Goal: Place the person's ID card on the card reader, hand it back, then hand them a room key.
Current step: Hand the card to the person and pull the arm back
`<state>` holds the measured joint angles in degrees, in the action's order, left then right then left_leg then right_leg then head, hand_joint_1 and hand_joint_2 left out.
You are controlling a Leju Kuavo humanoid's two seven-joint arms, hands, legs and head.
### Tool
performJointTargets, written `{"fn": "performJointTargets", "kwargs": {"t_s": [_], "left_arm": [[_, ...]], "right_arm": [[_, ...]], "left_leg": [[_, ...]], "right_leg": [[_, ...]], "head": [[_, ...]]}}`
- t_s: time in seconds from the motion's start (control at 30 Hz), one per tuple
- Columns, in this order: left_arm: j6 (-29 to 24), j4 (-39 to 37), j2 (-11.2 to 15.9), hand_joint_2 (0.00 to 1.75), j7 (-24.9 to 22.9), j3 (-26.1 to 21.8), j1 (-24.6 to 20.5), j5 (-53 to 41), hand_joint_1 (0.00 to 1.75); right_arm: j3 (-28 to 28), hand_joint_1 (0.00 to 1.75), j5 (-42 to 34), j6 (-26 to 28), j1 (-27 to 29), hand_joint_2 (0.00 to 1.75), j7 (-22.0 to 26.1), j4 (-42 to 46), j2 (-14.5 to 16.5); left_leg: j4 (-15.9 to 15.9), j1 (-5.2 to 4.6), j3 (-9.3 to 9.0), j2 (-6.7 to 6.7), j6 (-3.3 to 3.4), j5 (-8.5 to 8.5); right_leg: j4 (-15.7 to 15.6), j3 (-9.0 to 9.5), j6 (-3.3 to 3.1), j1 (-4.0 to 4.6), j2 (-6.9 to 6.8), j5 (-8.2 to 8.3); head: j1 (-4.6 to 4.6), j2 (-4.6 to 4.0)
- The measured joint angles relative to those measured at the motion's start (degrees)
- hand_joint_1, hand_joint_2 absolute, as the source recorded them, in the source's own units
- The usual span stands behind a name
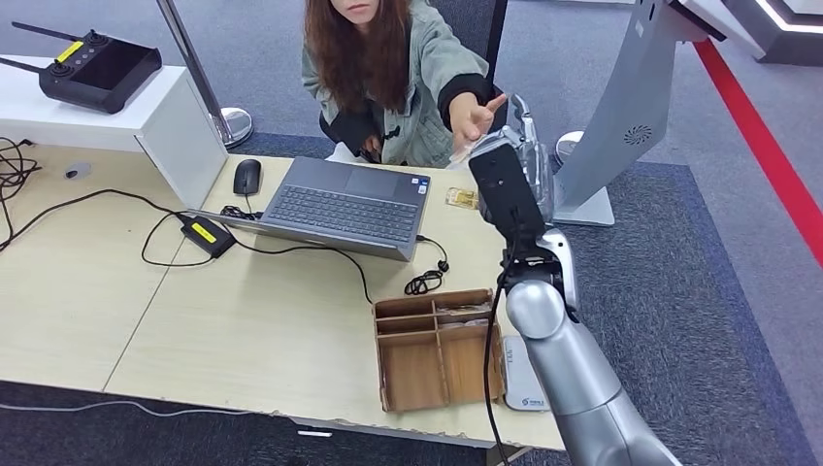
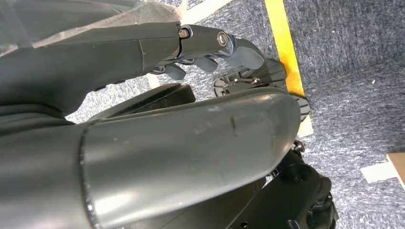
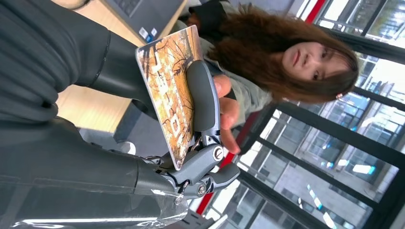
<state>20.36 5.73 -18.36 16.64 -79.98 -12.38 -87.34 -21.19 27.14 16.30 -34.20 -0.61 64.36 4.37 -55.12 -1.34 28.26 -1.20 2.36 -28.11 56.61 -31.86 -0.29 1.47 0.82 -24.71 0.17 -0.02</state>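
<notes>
Right hand: robot's right hand (image 1: 512, 160) is reaching out past the far right edge of the worktop, at the end of a raised silver arm; its thumb and dark fingers (image 3: 203, 98) are pinching a card.
Card: orange-and-brown printed plastic card (image 3: 169, 93) is sitting upright in that pinch, its printed face turned to the wrist camera; I cannot tell from the print whether it is the ID card or the room key.
Person: person in a grey-green jacket with black cuffs (image 1: 412, 73) is leaning in from the far side of the worktop and stretching one open hand (image 1: 474, 118) toward the card; in the right wrist view those fingertips are lying just behind the card, apparently touching its far edge.
Left hand: robot's left hand (image 2: 210, 50) is hanging low over grey carpet with a yellow floor stripe, its fingers curling loosely inward and holding nothing.
Worktop: pale wooden worktop (image 1: 87, 291) is carrying an open grey laptop (image 1: 345, 206) at the far middle, a black mouse (image 1: 246, 177) just left of it, and a black power brick with a yellow label (image 1: 206, 234) near the laptop's left corner.
Organiser: brown cardboard box with dividers (image 1: 437, 348) is sitting at the near right of the worktop, with a flat white-and-grey device (image 1: 522, 377) touching its right side.
Small card: small yellowish card (image 1: 462, 198) is lying flat on the worktop right of the laptop, under the raised arm.
</notes>
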Motion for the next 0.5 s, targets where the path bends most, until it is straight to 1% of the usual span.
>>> {"fn": "performJointTargets", "kwargs": {"t_s": [0.23, 0.27, 0.37, 0.4, 0.5], "left_arm": [[0.03, 0.00, 0.00, 0.00, 0.34, 0.02, 0.04, 0.00, 0.00], [0.03, 0.00, 0.00, 0.00, 0.34, 0.01, 0.05, 0.00, 0.00], [0.01, 0.00, 0.01, 0.00, 0.33, 0.01, 0.11, 0.00, 0.00], [0.01, 0.00, 0.01, 0.00, 0.32, 0.01, 0.12, 0.00, 0.00], [-0.07, 0.00, 0.02, 0.00, 0.34, 0.01, 0.15, 0.00, 0.00]], "right_arm": [[-1.74, 1.75, -1.15, 0.13, -0.75, 1.75, 0.41, -3.79, 1.63], [-1.85, 1.47, -1.27, 0.13, -0.76, 1.75, 0.43, -4.09, 1.75], [-2.09, 0.16, -1.67, 0.16, -0.75, 1.75, 0.43, -4.94, 1.87], [-2.20, 0.00, -1.78, 0.17, -0.75, 1.75, 0.43, -5.20, 1.89], [-2.61, 0.00, -2.25, 0.10, -0.75, 1.75, 0.43, -5.86, 1.97]], "left_leg": [[-0.01, -0.02, -0.01, 0.00, 0.00, 0.00], [-0.01, -0.02, -0.01, -0.01, 0.00, 0.00], [-0.01, -0.02, 0.00, 0.00, 0.00, 0.00], [-0.01, -0.02, 0.01, 0.00, 0.00, -0.01], [-0.01, -0.01, 0.01, 0.00, 0.01, -0.01]], "right_leg": [[-0.01, 0.01, 0.01, -0.01, 0.00, 0.01], [-0.01, 0.00, 0.01, -0.01, 0.00, 0.01], [-0.01, -0.01, 0.01, -0.01, 0.00, 0.01], [-0.01, -0.02, 0.01, -0.01, 0.00, 0.01], [-0.02, -0.03, 0.01, -0.01, 0.01, 0.00]], "head": [[0.00, 0.00], [0.00, 0.00], [0.01, 0.00], [0.01, 0.00], [0.00, 0.00]]}}
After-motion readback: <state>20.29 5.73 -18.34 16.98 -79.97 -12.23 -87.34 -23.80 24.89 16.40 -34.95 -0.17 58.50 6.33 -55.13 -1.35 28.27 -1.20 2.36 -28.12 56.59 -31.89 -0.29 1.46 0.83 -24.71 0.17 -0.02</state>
